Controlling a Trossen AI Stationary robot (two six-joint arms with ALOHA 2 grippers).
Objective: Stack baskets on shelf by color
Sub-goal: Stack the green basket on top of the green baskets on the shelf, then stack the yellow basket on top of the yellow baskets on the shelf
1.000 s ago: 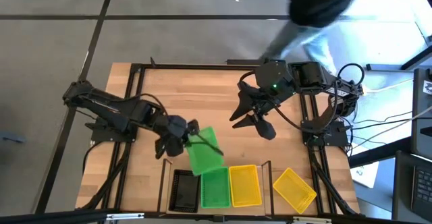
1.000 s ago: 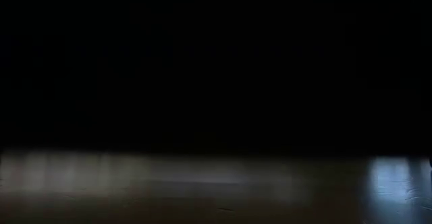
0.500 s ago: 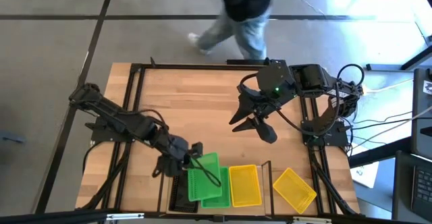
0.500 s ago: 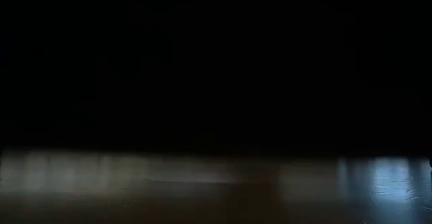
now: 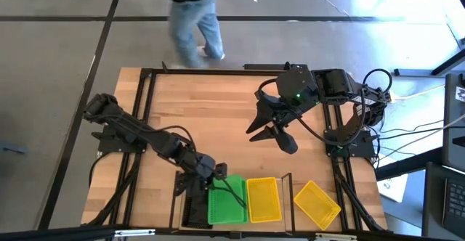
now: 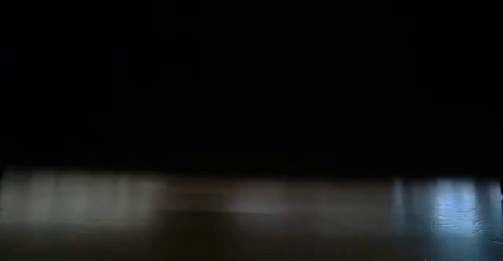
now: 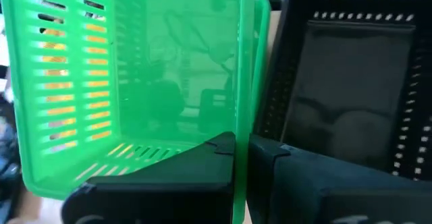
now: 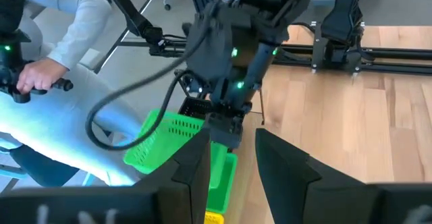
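Note:
My left gripper (image 5: 213,174) is at the shelf (image 5: 290,186) by the table's near edge, shut on a bright green basket (image 5: 227,201). That basket is over another green basket (image 8: 220,177) on the shelf. A black basket (image 5: 195,206) stands on its left and a yellow basket (image 5: 263,199) on its right. A second yellow basket (image 5: 316,203) lies on the table right of the shelf. My right gripper (image 5: 275,131) hangs open over the table's middle right, touching nothing. The low view is dark. My left gripper pinches the green basket's side wall (image 7: 237,82), the one next to the black basket (image 7: 344,96), near its far corner. One finger (image 7: 202,163) is inside and one finger (image 7: 283,166) outside. The fingers slant down from the far left. Whether the basket rests in the green one below, I cannot tell.
Thin black shelf posts (image 5: 178,190) stand beside the baskets. A person (image 5: 190,12) walks on the floor beyond the table's far edge. Another person's hands (image 8: 40,82) show at the side of the right wrist view. Bare tabletop (image 5: 196,110) lies far of the shelf.
My left gripper has carried the green basket toward the near edge and down, from over the table in front of the shelf to over the green basket on the shelf. The basket has turned square with the others. The person beyond the far edge has walked leftward.

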